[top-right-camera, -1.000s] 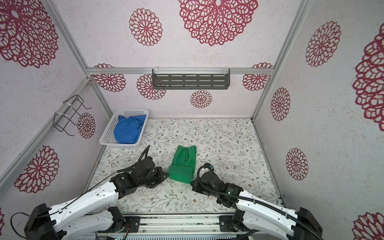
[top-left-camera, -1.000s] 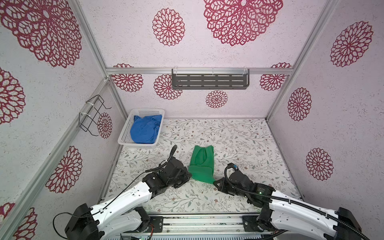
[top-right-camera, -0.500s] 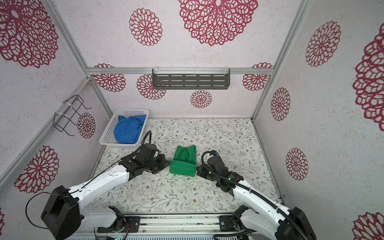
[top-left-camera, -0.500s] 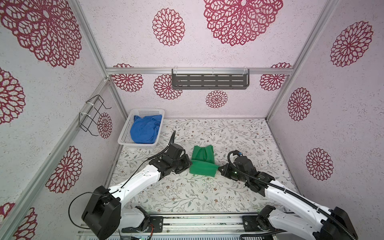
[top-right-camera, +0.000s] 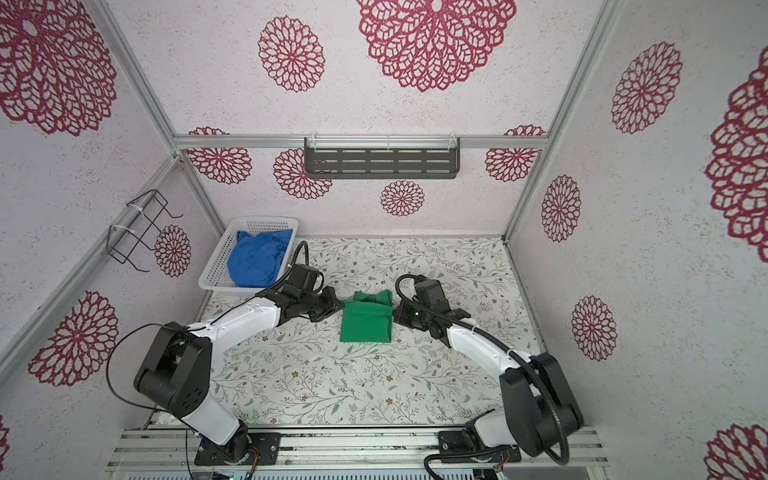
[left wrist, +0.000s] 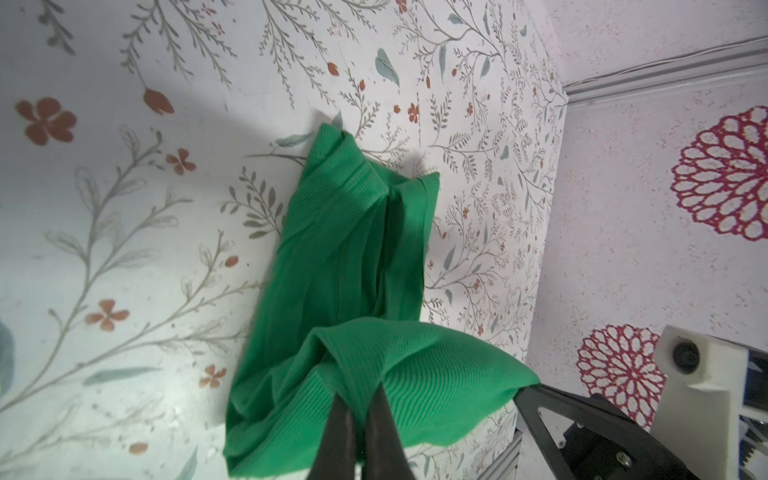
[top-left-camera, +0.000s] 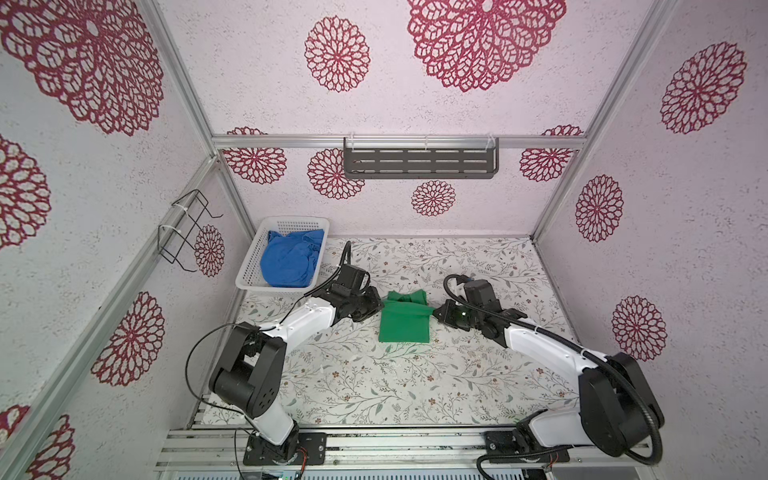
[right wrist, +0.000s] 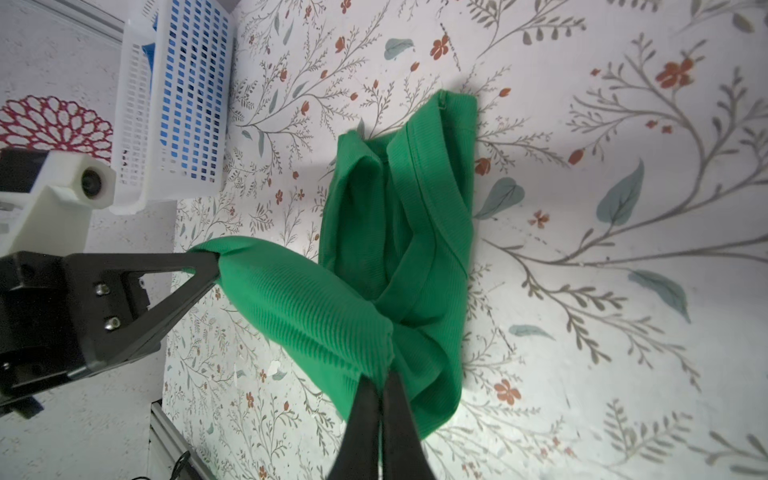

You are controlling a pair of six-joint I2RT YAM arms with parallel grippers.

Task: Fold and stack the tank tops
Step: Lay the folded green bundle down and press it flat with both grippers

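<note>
My left pincer (top-left-camera: 380,306) and right pincer (top-left-camera: 434,312) each clamp an edge of the bright green ribbed tank top (top-left-camera: 404,329), half-folded on the floral table (top-left-camera: 457,374). The crumpled royal blue tank top (top-left-camera: 291,262) lies unfolded in the white perforated basket (top-left-camera: 248,283).

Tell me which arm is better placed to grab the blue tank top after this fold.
Left, probably. The left end effector is nearer the basket holding the blue tank top; the right end effector is beyond the green tank top, farther off. Both grip the green one.
</note>
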